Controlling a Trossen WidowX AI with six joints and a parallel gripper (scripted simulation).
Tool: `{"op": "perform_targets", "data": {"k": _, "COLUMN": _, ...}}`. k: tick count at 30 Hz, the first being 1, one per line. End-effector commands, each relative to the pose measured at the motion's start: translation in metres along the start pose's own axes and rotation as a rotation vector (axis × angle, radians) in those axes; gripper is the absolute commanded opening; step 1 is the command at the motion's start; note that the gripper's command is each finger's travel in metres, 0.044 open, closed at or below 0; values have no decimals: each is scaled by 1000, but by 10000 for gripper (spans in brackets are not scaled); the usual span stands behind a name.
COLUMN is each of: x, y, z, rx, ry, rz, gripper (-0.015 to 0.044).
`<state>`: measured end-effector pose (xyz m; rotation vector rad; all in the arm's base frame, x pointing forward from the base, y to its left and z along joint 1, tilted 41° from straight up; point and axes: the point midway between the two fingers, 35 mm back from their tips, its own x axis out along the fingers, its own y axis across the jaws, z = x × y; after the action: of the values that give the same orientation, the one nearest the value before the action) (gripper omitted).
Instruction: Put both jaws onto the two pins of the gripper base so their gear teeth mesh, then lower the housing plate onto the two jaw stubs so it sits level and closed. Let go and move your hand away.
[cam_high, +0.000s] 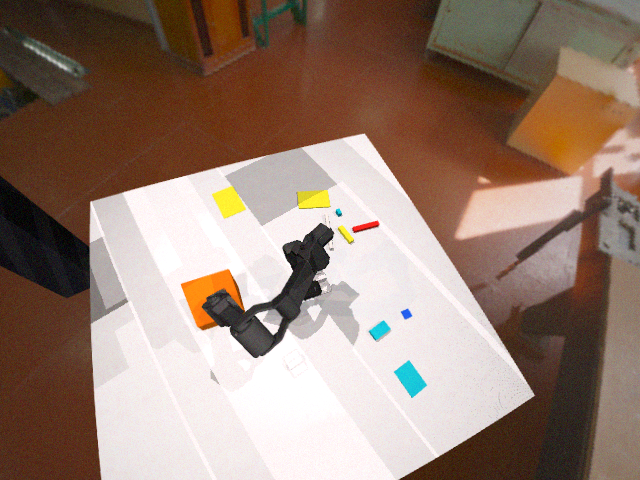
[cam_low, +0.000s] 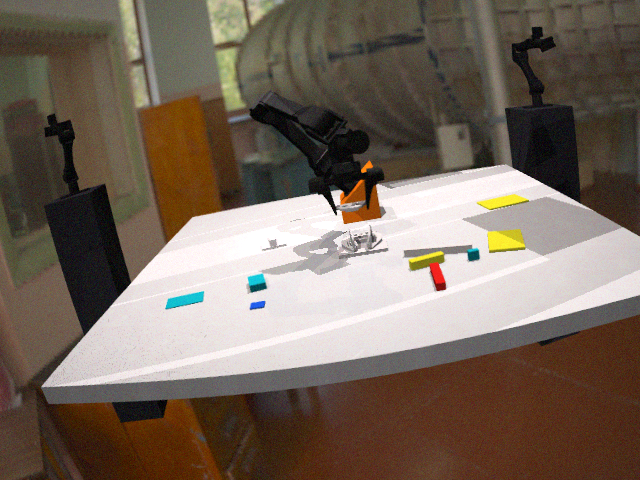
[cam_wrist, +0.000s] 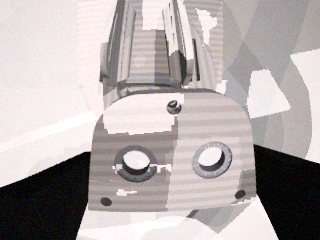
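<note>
My gripper (cam_low: 352, 210) (cam_wrist: 171, 158) is shut on the pale housing plate (cam_low: 350, 207) (cam_wrist: 170, 192), gripping it by its two sides. The plate has two large round holes and looks roughly level, raised above the table. The pale gripper base (cam_low: 381, 250) (cam_high: 324, 283) stands on the table, below the plate in the exterior view and partly hidden by the arm in the top view. Two jaws stand on it, one on the left (cam_wrist: 117, 45) and one on the right (cam_wrist: 177, 45) in the wrist view. Their gear teeth and stubs are hidden or too small to tell.
An orange wedge block (cam_high: 206, 284) (cam_low: 359, 217) stands near the arm's base. A small pale fixture (cam_high: 295, 362) (cam_low: 272, 242) stands apart. A grey bar (cam_low: 439, 251), a yellow bar (cam_low: 426, 260), a red bar (cam_low: 437, 276) and a cyan block (cam_low: 256, 282) lie around.
</note>
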<state>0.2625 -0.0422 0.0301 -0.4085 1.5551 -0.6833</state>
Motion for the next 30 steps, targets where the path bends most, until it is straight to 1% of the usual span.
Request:
{"op": "perform_targets", "data": {"k": 1, "x": 1, "y": 5, "z": 0, "rx": 36, "ry": -3, "rz": -12, "gripper": 351}}
{"op": "perform_targets", "data": {"k": 30, "x": 1, "y": 8, "z": -3, "rx": 42, "ry": -3, "rz": -12, "gripper": 351}}
